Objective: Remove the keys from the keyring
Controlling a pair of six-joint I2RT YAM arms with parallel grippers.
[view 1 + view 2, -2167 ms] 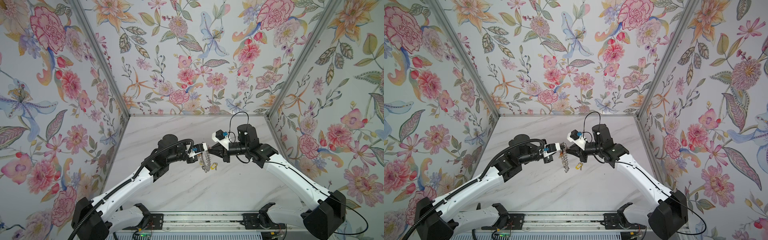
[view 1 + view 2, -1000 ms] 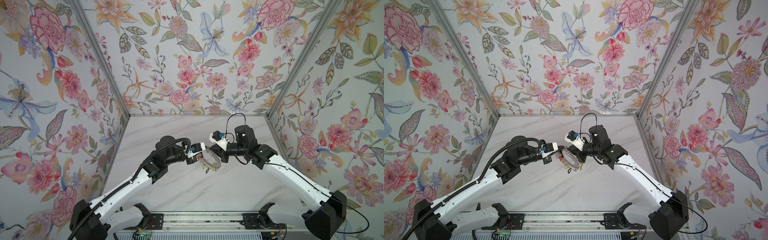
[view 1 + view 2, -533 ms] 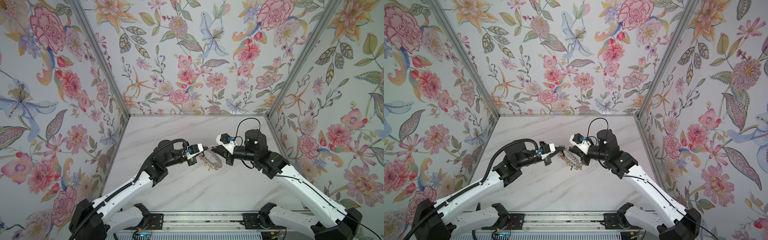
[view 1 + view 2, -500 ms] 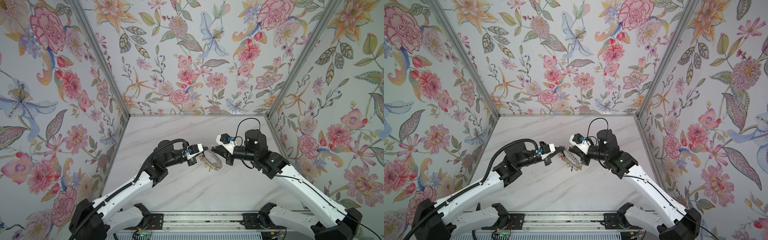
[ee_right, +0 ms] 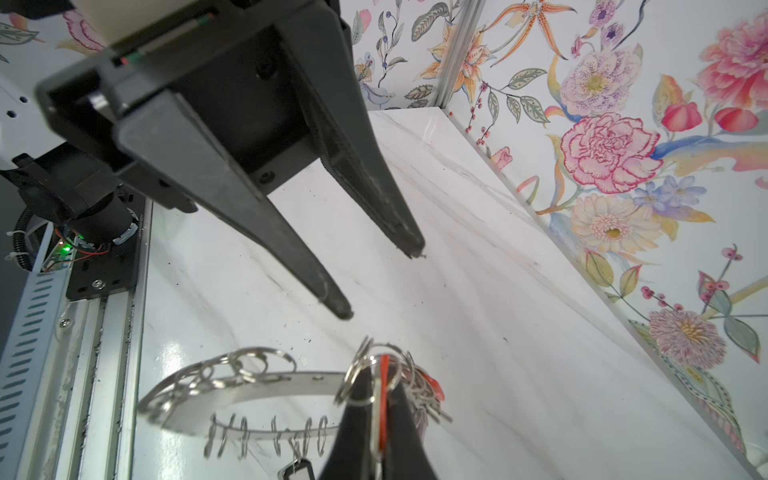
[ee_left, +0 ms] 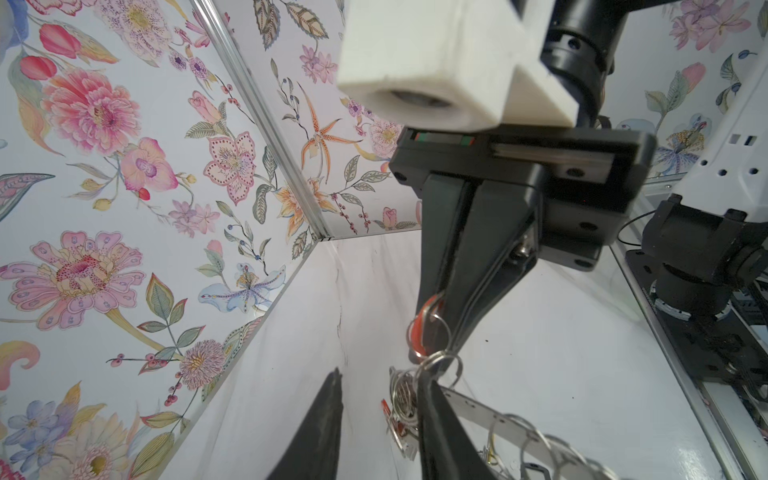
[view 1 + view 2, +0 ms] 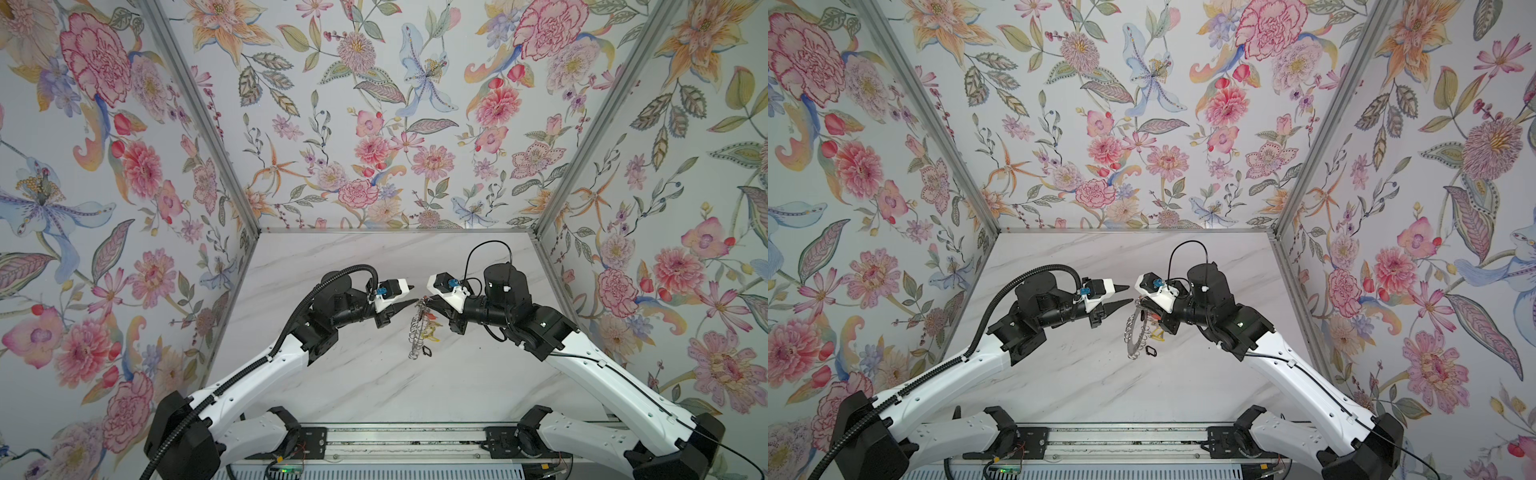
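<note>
Both arms reach inward over the white marble tabletop [image 7: 374, 395], forearms roughly level, their tips almost meeting at the middle. The left gripper [image 7: 410, 294] has its tapered black fingers parted and holds nothing, just beside the keyring [image 7: 417, 332]. The right gripper [image 5: 379, 399] is pinched tight on a red tag [image 5: 385, 368] and a wire loop at the ring's top. The flat grey metal disc hangs beneath it, nearly edge-on in the top left view and a narrow oval in the top right, its rim fringed with silver loops. Keys [image 7: 432, 330] with yellow and orange tags cluster beside the disc, and a small black clip [image 7: 1150, 352] sits by its lower edge.

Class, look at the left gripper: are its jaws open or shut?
Open. On the left gripper the jaws stand apart, table visible between them, nothing held.
</note>
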